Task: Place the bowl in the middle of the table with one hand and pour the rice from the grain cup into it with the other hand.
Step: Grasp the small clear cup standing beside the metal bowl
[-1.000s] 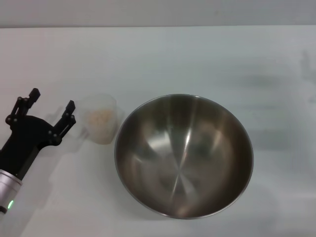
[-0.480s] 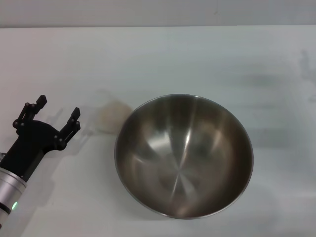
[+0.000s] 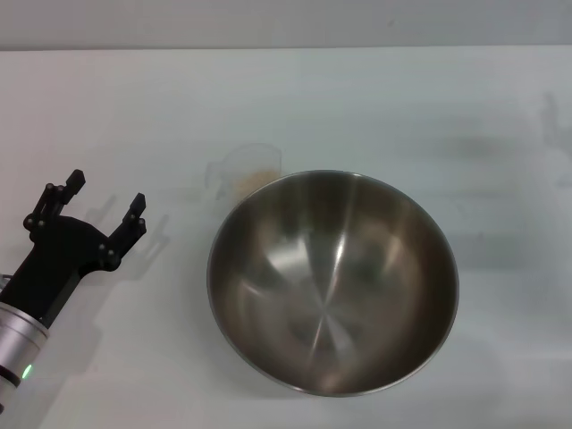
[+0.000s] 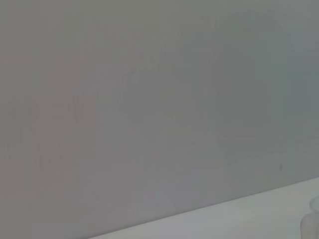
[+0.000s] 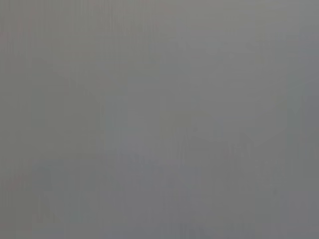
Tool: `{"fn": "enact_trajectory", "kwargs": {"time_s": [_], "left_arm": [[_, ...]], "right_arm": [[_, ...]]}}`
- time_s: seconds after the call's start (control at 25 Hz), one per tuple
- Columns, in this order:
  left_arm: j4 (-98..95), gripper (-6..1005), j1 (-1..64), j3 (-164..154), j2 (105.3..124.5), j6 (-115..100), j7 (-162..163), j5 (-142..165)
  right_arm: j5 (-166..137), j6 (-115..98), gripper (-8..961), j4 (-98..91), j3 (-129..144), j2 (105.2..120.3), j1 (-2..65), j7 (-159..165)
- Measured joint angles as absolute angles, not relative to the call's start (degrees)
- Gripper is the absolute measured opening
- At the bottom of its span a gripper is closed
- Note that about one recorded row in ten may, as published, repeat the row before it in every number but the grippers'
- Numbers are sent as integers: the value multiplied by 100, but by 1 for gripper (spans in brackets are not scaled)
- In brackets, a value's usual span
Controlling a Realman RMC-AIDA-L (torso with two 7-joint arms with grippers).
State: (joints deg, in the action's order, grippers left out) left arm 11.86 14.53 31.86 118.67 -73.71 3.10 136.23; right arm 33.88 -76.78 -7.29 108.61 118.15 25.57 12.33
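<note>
Since the earlier frames the grain cup (image 3: pixel 248 172) has shifted across the bench (image 3: pixel 375 98): it stood close to the left gripper (image 3: pixel 101 211), and now it sits further toward the far edge, touching or just beside the far-left rim of the bowl (image 3: pixel 332 281). Over the same span the left gripper has shifted a little to the right and toward the near edge, and cup and gripper are now well apart.

That gripper's fingers are spread wide and hold nothing — only bare bench shows between them. No part of the right arm appears in the head view, and its wrist view gives only a blank grey field, so its state cannot be told.

As for progress, the bowl stands upright near the middle of the bench, a little toward the near edge, so the placing step looks done. Its brushed inside is empty. A small heap of pale rice (image 3: pixel 253 181) shows through the cup's frosted wall — the pour has not happened.

What remains, as I judge it, is to reach the cup again, grasp it, lift it over the rim and tip the rice in.
</note>
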Motion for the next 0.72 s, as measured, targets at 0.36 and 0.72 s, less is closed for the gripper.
{"fn": "enact_trajectory", "kwargs": {"time_s": [0.36,0.72], "left_arm": [[1199,830,1555,2990,11864,-7241,309,13630],[1278,830,1771,2687,11895,-7087,309,13616]], "right_arm": [[3404,-7678,478,-731,10861,11821,2542,1233],[3410,-7673,478,-729,10861,11821,2541,1234]]}}
